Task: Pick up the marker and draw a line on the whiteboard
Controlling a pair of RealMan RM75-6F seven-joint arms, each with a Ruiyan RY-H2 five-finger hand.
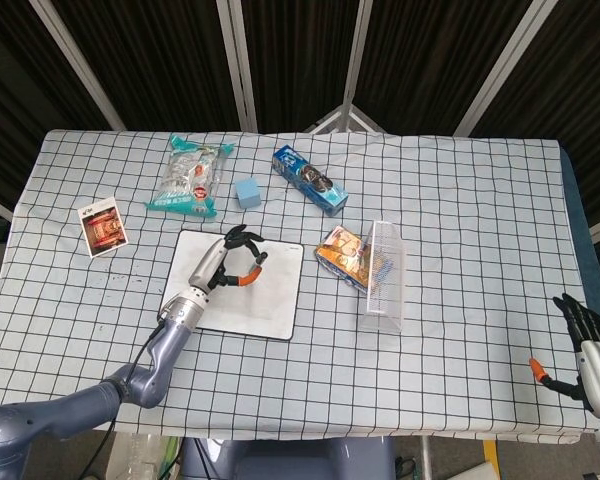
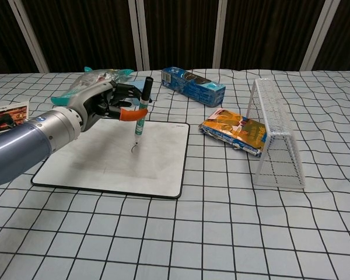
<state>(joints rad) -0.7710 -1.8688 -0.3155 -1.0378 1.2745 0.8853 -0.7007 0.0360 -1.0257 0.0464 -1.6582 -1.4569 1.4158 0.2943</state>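
Observation:
My left hand (image 2: 105, 103) (image 1: 225, 263) hovers over the whiteboard (image 2: 99, 163) (image 1: 270, 300) and grips the marker (image 2: 142, 108) nearly upright. The marker's tip points down and stops just above a short dark mark (image 2: 133, 150) on the board. In the head view the marker is mostly hidden by the fingers. My right hand (image 1: 583, 350) hovers at the table's near right corner, fingers spread, holding nothing; the chest view does not show it.
A white wire rack (image 2: 274, 137) and an orange snack pack (image 2: 233, 129) lie right of the board. Behind it sit a blue box (image 2: 193, 86), a clear snack bag (image 2: 93, 81) and a blue cube (image 1: 246, 191). A card (image 1: 103, 229) lies at the left.

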